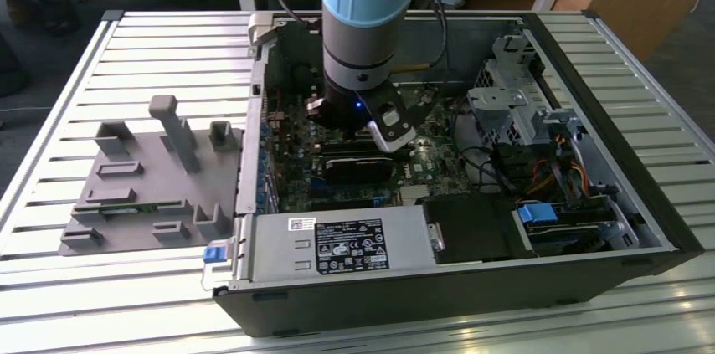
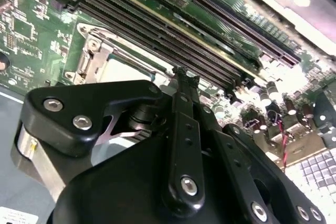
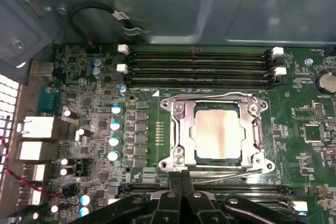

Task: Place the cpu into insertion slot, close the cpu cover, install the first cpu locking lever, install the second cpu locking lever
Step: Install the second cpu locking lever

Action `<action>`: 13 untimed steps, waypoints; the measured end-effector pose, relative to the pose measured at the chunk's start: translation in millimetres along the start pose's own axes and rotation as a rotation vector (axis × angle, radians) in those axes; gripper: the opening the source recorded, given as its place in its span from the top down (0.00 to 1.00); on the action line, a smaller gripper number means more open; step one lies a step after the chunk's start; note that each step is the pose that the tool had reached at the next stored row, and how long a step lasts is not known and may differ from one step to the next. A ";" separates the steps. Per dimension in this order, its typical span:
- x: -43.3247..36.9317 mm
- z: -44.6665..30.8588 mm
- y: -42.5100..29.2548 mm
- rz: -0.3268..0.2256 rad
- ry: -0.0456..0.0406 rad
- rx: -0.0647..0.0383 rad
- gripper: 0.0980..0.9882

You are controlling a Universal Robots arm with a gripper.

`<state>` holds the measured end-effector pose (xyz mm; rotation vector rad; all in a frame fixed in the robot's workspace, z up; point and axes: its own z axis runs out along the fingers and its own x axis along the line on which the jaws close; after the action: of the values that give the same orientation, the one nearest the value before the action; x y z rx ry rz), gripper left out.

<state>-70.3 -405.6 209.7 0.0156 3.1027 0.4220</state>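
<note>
Cpu (image 3: 217, 134) sits seated in the insertion slot (image 3: 178, 109), cpu cover (image 3: 252, 107) down around it, silvery face showing through the window. Fingers (image 3: 181, 182) pressed together, holding nothing, just short of the socket's near edge. In the first wrist view the socket lies at 12 o'clock from the fingertips, a thin lever rod (image 3: 226, 169) between them.

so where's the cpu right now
In the first wrist view the cpu sits in the insertion slot with the cpu cover framing it, between two banks of long black memory slots, just beyond the gripper.
</note>
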 end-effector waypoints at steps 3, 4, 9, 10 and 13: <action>1.8 -0.2 -2.4 0.000 -0.0002 -0.008 0.99; 2.0 0.2 -2.9 0.000 -0.0002 -0.011 0.99; 2.2 4.1 -4.2 0.000 0.0000 -0.034 0.99; 2.4 5.0 -4.4 0.000 0.0000 -0.038 0.99; 3.8 7.9 -5.3 0.000 0.0000 -0.045 0.99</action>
<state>-74.0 -408.5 200.6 0.0160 3.0922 0.4915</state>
